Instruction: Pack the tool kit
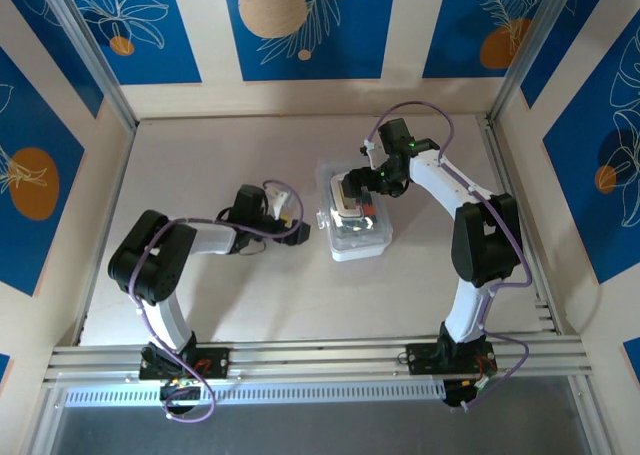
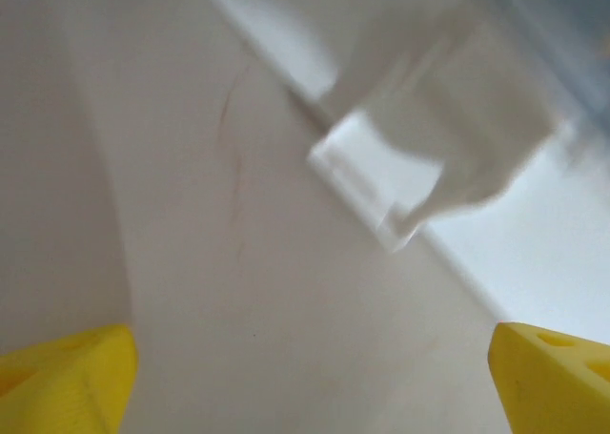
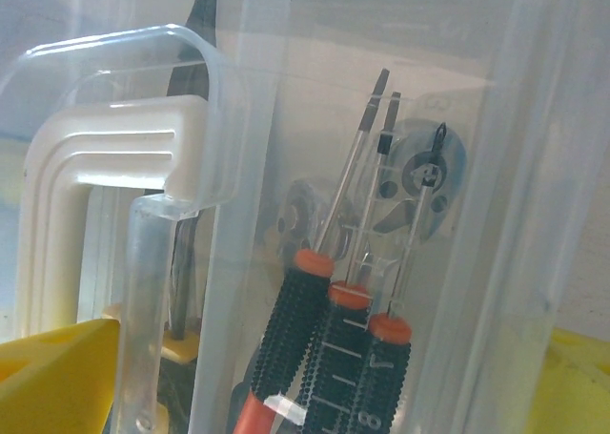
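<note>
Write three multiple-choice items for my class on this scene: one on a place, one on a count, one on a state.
1. Which gripper is over the case? A left, B right, C both.
2. How many screwdrivers stand side by side inside it? A one, B three, C six.
3. The left gripper is: A open, B shut on pliers, C shut on the lid.
1 B: the right gripper is above the case. 2 B: three orange collars show. 3 A: its yellow fingers stand wide apart, nothing between.
</note>
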`<state>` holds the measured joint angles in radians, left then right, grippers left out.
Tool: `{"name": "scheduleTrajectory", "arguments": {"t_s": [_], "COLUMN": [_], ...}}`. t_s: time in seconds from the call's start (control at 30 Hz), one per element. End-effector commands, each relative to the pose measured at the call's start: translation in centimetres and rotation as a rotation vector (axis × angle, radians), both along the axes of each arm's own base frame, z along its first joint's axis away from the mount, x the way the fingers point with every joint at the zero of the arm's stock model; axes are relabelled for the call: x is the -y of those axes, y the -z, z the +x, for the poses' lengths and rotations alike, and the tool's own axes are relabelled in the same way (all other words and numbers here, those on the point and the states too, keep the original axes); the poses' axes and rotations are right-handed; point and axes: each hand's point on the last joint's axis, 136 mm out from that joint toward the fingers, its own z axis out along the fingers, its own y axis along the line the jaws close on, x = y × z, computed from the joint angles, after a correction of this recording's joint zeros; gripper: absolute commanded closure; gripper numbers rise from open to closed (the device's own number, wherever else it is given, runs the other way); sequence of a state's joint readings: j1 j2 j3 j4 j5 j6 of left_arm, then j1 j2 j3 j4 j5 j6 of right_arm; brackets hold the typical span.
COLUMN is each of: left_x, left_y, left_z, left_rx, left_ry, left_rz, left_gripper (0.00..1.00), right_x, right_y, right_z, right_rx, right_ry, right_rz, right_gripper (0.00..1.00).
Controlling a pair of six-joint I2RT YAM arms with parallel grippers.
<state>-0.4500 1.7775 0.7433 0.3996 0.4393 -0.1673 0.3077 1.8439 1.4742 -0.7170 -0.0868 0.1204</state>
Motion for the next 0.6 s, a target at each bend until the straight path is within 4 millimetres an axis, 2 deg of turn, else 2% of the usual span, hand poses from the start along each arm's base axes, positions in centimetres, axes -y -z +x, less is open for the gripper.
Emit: {"name": "scheduleTrajectory", "arguments": {"t_s": [0.0, 0.27, 0.57], "left_x": [-0.9, 2.1, 4.2], "left_y": [1.2, 2.4, 2.7], "left_z": [-0.3, -0.2, 0.6], "left_rx": [0.116, 0.200, 0.225], "left_ry": [0.042, 0.113, 0.152], "left_rz": [0.116, 0.095, 0.091], "left_gripper": [0.03, 0.00, 0.00], "right_x": [-2.3, -2.5, -2.4], "right_y": [0.8, 0.9, 0.9], "right_z": [-3.4, -3.3, -2.9], "right_rx": [-0.120, -0.126, -0.128], "right_ry": [-0.076, -0.077, -0.076], "right_rz": [0.076, 0.071, 0.064], "right_gripper": [0.02, 0.02, 0.02]}}
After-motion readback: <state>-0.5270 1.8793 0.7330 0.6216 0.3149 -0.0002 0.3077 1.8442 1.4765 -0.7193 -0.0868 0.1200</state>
